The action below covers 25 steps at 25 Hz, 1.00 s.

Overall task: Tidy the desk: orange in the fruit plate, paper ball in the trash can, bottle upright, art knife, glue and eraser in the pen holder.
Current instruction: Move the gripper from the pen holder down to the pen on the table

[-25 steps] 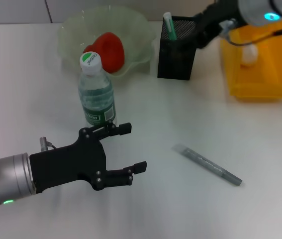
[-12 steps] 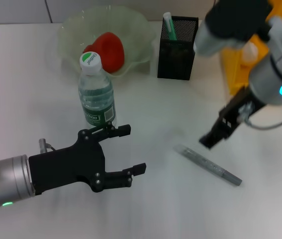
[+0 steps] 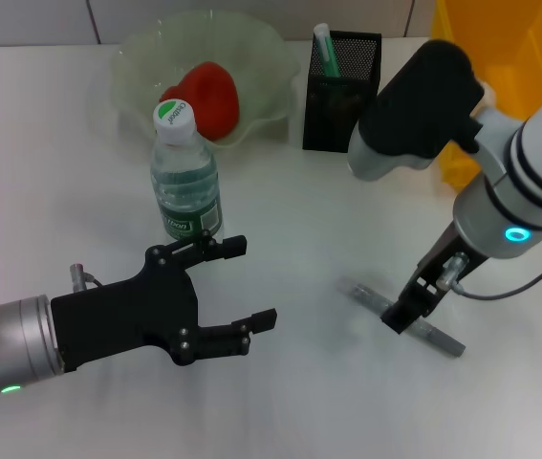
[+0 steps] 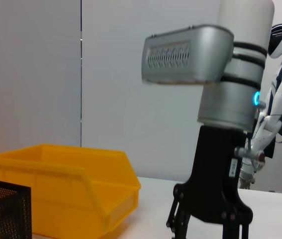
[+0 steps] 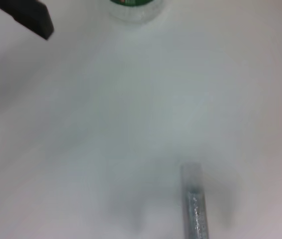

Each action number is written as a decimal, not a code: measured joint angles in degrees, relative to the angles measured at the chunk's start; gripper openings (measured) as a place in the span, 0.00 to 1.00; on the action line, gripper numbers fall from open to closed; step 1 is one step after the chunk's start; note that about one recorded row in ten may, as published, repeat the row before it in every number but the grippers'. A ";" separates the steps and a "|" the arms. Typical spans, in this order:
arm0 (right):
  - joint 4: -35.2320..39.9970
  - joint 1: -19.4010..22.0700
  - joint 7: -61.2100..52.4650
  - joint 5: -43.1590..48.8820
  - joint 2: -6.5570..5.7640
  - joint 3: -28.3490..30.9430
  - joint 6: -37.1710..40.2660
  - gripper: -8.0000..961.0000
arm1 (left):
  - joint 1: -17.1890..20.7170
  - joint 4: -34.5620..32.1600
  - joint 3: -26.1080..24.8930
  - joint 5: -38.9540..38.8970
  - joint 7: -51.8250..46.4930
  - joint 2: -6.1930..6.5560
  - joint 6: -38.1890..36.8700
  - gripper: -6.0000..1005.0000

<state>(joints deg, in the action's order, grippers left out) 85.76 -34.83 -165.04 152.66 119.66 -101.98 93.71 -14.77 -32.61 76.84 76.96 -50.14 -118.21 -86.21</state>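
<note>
One grey art knife (image 3: 400, 316) lies flat on the white desk (image 3: 280, 402), and the right gripper (image 3: 400, 316) hangs directly over its middle; its fingers are spread. To grip well, it should straddle the slim handle across its width, close squarely, then lift level toward the black mesh pen holder (image 3: 339, 91). The left gripper (image 3: 237, 287) hovers wide open and empty beside the upright bottle (image 3: 184, 182). The bottle's cap and label carry print that can be read only in part.
</note>
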 joint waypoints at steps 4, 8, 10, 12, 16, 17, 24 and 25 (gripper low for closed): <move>-3.47 -0.38 -0.57 0.08 -0.01 -1.26 -2.13 0.84 | 0.04 0.00 -0.04 0.03 0.08 -0.06 -0.02 0.86; -4.57 -0.56 -0.78 0.09 0.04 -1.39 -2.85 0.73 | 0.09 0.00 -0.04 0.04 0.10 -0.09 -0.05 0.86; -5.08 -0.57 -0.80 0.09 0.05 -1.47 -3.35 0.67 | 0.10 0.00 -0.03 0.04 0.11 -0.09 -0.06 0.86; -5.57 -0.59 -0.80 0.00 0.06 -1.62 -3.74 0.62 | 0.10 0.00 -0.02 0.04 0.12 -0.09 -0.07 0.86; -6.77 -0.77 -0.80 -0.35 0.09 -2.48 -4.85 0.52 | 0.10 0.00 -0.02 0.04 0.19 -0.09 -0.14 0.86; -7.00 -0.87 -0.79 -0.36 0.09 -2.79 -5.08 0.50 | 0.10 0.00 -0.02 0.04 0.20 -0.09 -0.16 0.86; -8.82 -1.59 -0.86 -0.48 0.13 -3.84 -5.82 0.43 | 0.10 0.00 -0.02 0.04 0.22 -0.09 -0.26 0.86; -8.96 -1.63 -0.86 -0.49 0.14 -3.84 -5.83 0.43 | 0.10 0.00 -0.02 0.04 0.22 -0.09 -0.27 0.86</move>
<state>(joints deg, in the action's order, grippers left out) 76.80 -36.47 -165.90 152.18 119.80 -105.82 87.88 -14.68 -32.61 76.82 76.99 -49.92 -118.30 -86.48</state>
